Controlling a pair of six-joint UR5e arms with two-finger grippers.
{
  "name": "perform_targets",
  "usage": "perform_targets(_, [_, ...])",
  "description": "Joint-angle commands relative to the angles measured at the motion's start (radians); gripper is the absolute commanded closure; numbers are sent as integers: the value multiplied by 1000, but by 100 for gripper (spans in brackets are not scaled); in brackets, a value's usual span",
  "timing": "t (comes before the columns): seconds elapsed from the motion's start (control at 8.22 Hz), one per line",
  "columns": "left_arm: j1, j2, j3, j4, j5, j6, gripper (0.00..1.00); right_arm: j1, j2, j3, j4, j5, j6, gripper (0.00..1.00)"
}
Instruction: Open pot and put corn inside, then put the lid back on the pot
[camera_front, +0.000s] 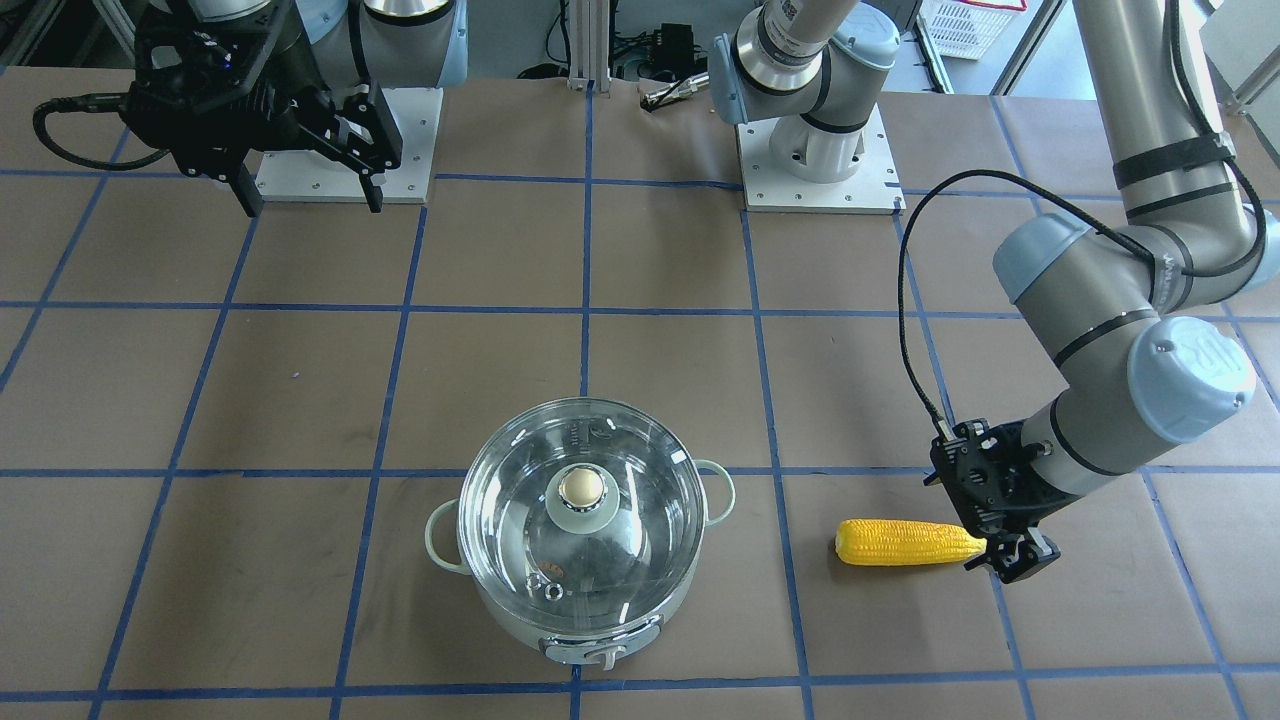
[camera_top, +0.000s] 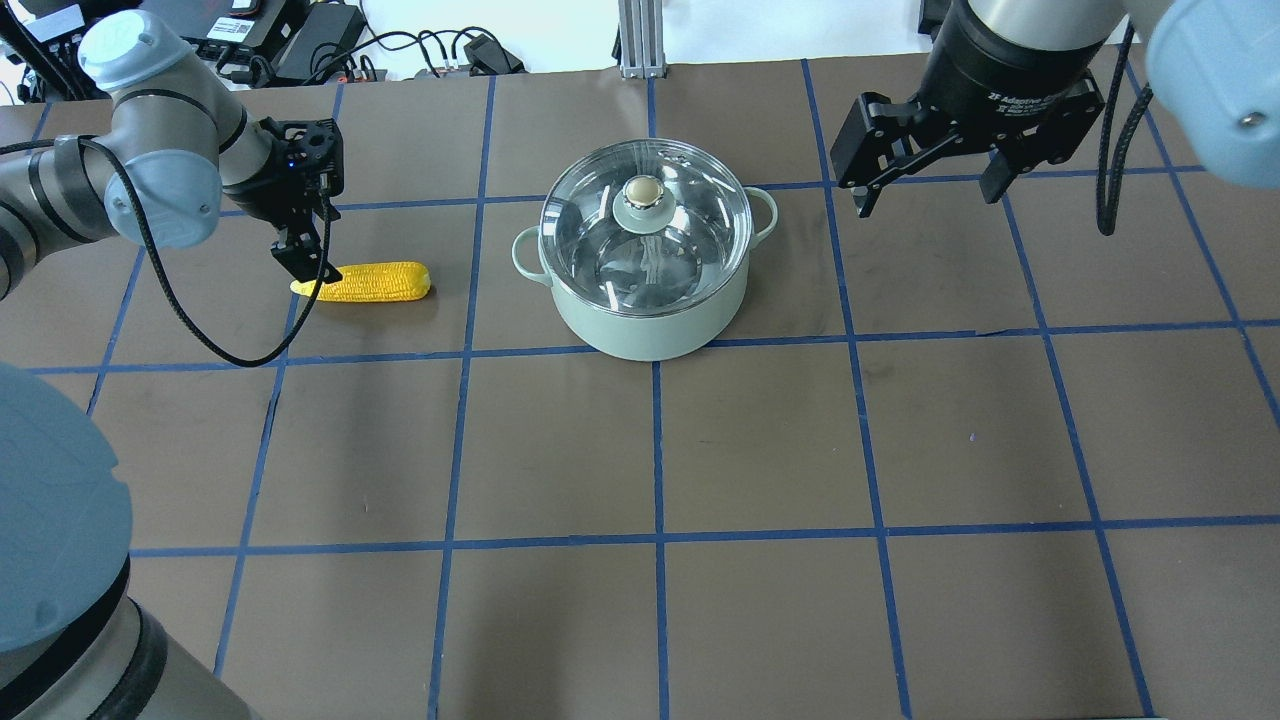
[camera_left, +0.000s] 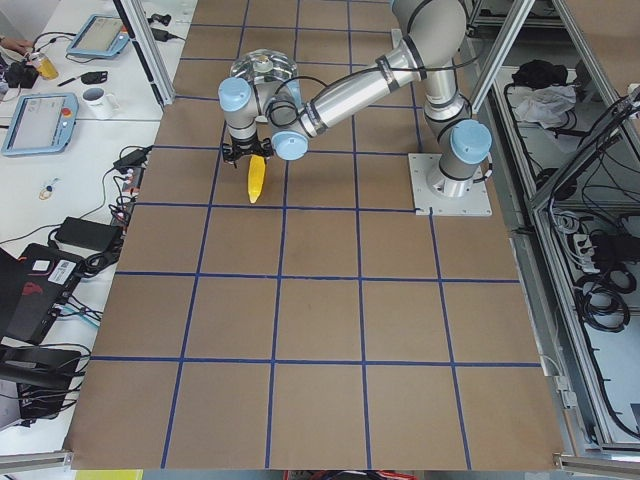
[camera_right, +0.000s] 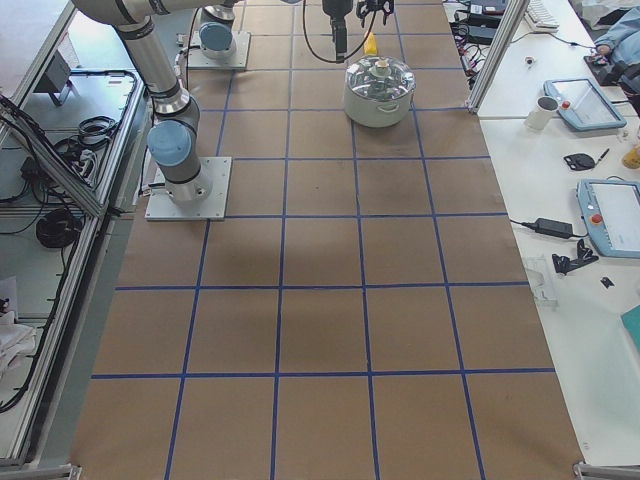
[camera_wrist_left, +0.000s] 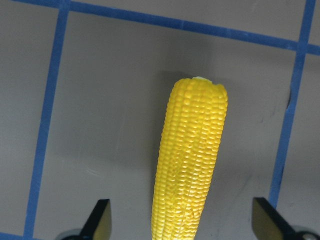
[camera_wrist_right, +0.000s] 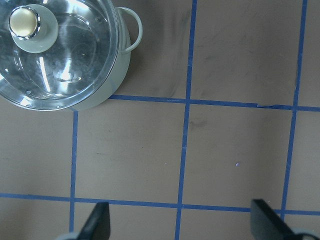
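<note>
The mint-green pot (camera_top: 650, 315) stands mid-table with the glass lid (camera_top: 690, 235) on it, also seen in the front view (camera_front: 520, 520). The yellow corn (camera_top: 375, 282) lies flat on the table to the pot's left, apart from it. My left gripper (camera_top: 308, 268) is low at the corn's tapered end. In the left wrist view its open fingers (camera_wrist_left: 100, 220) straddle the corn (camera_wrist_left: 192, 160) without touching it. My right gripper (camera_top: 925, 190) is open and empty, raised to the right of the pot. Its wrist view shows the pot (camera_wrist_right: 107, 85) at the upper left.
The brown table (camera_top: 660, 450) carries a blue tape grid. Both arm bases (camera_front: 820, 175) are bolted at the robot's side. A bench with tablets (camera_left: 40, 120) and a mug (camera_left: 98, 100) runs along the table side opposite the arm bases.
</note>
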Motion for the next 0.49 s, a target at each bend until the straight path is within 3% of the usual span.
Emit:
perform_targets(0.0, [0,-54,-4,9,-1,46,0,0,0,1,2,-8,-5,0])
perform_targets(0.36, [0,-87,-4,9,-1,46,0,0,0,2,5,-2,-5,0])
